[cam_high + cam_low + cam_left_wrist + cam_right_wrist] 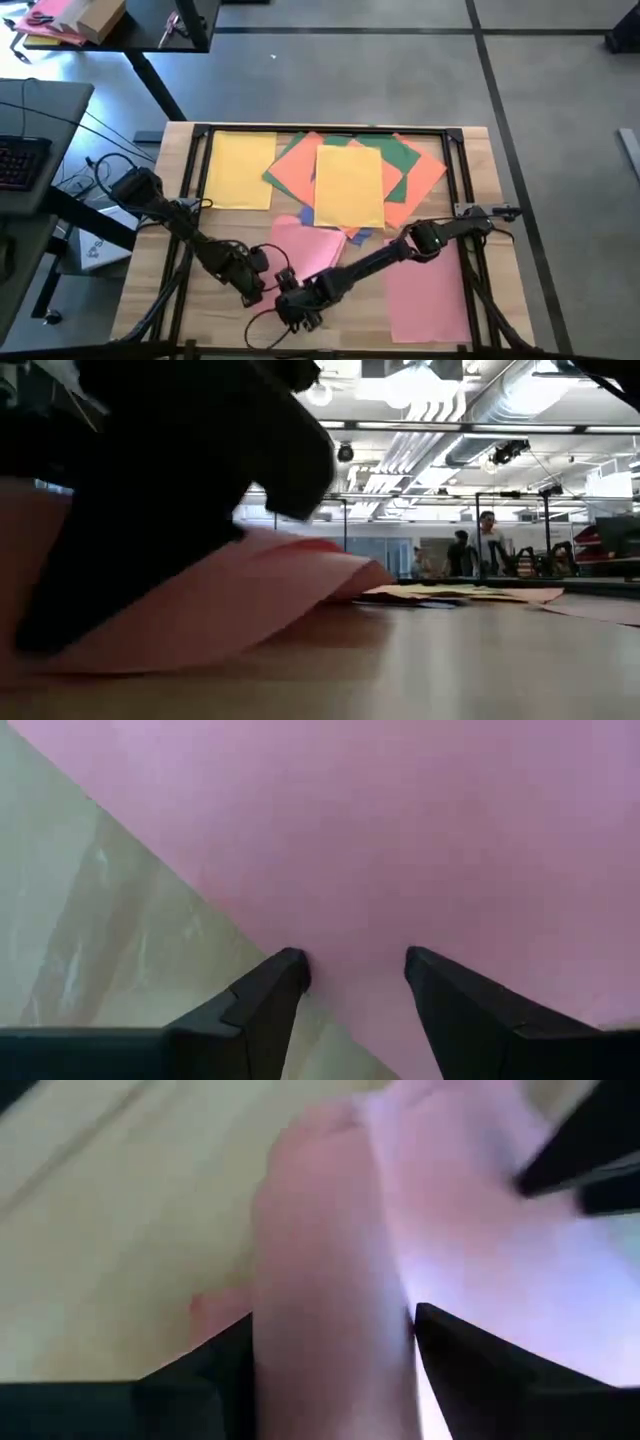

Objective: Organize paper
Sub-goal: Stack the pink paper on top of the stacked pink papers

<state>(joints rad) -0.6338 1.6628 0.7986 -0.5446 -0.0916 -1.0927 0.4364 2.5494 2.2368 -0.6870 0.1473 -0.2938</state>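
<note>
Right end effector [335, 1340]: fingers spread, straddling a raised fold of the pink sheet [310, 250] at the near middle of the table [150, 290]. Left end effector [355, 985]: fingers parted, tips on the same sheet's edge. Beyond: second pink sheet [428, 295] near right; yellow [240, 170], orange and green sheets heaped far. Step, as judged: gathering the buckled pink sheet. Next: closing on the fold, lifting clear.

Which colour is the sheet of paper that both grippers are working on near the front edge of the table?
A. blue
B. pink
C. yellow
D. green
B: in the high view the left gripper and the right gripper meet at the pink sheet, and each wrist view shows pink paper between that arm's fingers.
</note>
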